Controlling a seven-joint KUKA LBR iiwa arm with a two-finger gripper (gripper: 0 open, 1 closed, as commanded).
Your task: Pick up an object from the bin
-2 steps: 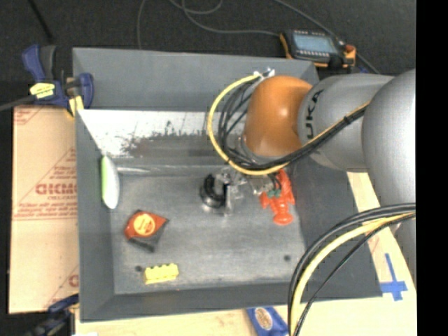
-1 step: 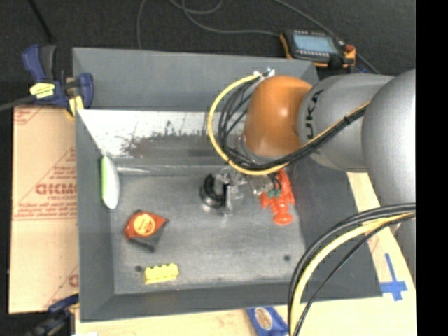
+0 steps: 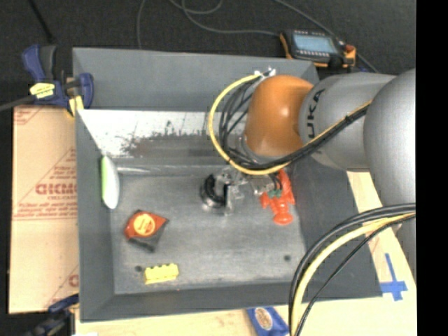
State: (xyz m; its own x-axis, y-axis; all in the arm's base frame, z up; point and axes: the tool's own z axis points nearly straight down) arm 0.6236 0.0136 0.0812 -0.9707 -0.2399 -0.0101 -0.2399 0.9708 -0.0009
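Arm bent down into the grey bin (image 3: 231, 257), end effector (image 3: 228, 192) low near the floor's middle.
The arm (image 3: 357, 117) enters from 3 o'clock, its orange cover (image 3: 274, 114) above the wrist, and the letters "UKA" read on its grey link. A small black round thing (image 3: 211, 187) lies just beside the end effector at its 9 o'clock, a red piece (image 3: 278, 203) at its 3 o'clock. Open or closed, I cannot tell. On the scuffed metal floor: an orange-and-black tape measure (image 3: 145, 228) at 8 o'clock, a yellow brick (image 3: 161, 273) at 7.
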